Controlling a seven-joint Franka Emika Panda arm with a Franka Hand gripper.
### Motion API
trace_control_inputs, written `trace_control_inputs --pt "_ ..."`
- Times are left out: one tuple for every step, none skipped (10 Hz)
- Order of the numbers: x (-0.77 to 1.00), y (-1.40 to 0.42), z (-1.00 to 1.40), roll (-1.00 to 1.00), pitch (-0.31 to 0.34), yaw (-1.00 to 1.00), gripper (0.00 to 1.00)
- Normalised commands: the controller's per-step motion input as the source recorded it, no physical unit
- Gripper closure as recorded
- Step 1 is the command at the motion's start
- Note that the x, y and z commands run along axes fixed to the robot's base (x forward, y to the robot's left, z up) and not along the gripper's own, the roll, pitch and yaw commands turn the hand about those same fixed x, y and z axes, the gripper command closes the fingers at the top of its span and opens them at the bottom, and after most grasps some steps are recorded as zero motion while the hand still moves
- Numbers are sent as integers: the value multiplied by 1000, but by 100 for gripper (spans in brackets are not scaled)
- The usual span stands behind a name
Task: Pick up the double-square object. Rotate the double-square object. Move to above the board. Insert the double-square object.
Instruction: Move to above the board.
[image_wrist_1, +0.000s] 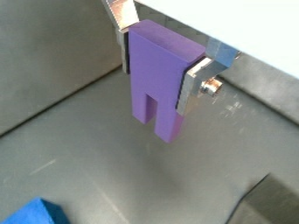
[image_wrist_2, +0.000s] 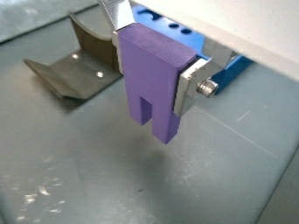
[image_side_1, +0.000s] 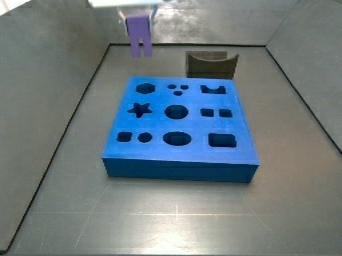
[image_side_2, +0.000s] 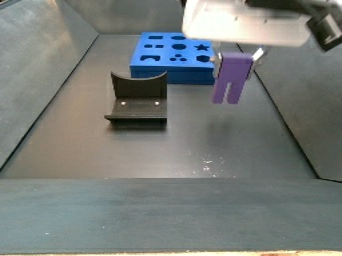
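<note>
aloft, tool (image_wrist_2: 156, 68) clamping matte purple slotted double-square object (image_wrist_2: 152, 87), upright

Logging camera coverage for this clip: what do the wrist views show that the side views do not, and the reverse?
Only the wrist views show up close the silver fingers clamped on the double-square object and the slot in its lower end. Only the side views show the whole board with its cut-outs, the object hanging beside it rather than above it. Both share the gripper holding the object off the floor, and the fixture.
</note>
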Motion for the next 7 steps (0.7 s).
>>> trace_control_inputs --pt "60 279 1000 -159 64 -23 100" --pt "57 258 1000 -153 70 -27 100" --pt "52 231 1000 -140 67 -30 100" --pt "49 209 1000 -128 66 -31 100" --pt "45 188 1000 -116 67 -32 100" --pt "35 148 902 -98 69 -33 100" --pt "27 106 744 -85 74 -33 100"
